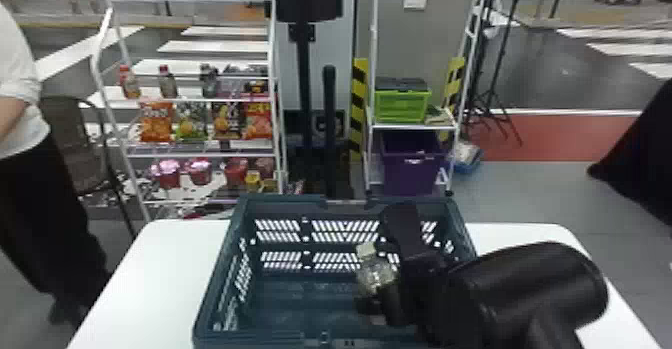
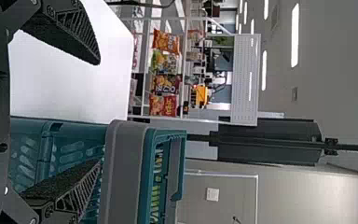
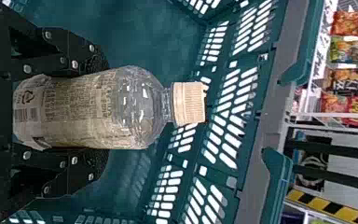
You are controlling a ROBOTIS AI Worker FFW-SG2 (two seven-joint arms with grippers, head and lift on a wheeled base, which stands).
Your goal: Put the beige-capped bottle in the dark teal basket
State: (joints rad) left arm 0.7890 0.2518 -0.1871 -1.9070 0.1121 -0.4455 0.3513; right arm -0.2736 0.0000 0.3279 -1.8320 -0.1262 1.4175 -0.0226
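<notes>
At the left, the left pincer [image 2: 99, 112] has its fingers apart with nothing between them, near the left side of the basket [image 1: 280, 200]. If it swings toward the right, it might catch the rim and nudge the basket along the surface [image 1: 150, 273].

The basket stands in the middle of the surface, reaching to the back edge, with slotted walls. The bottle [image 1: 376, 275] is inside those walls, in the right part, cap [image 3: 189, 103] up and leaning a little. Whether its base touches the basket's floor cannot be told. If there is a gap below, letting go now could make it drop, tip and roll against a wall; the lean alone may topple it. Its thin plastic could also dent under too hard a squeeze.

The right pincer [image 3: 107, 112] is clamped on the bottle's labelled lower part, one finger on each side. Pulling away before the fingers part fully could drag the bottle over, and the arm might scrape the right rim.

Beyond, a green crate [image 1: 401, 107] sits on a rack shelf, above a purple bin [image 1: 410, 173].
</notes>
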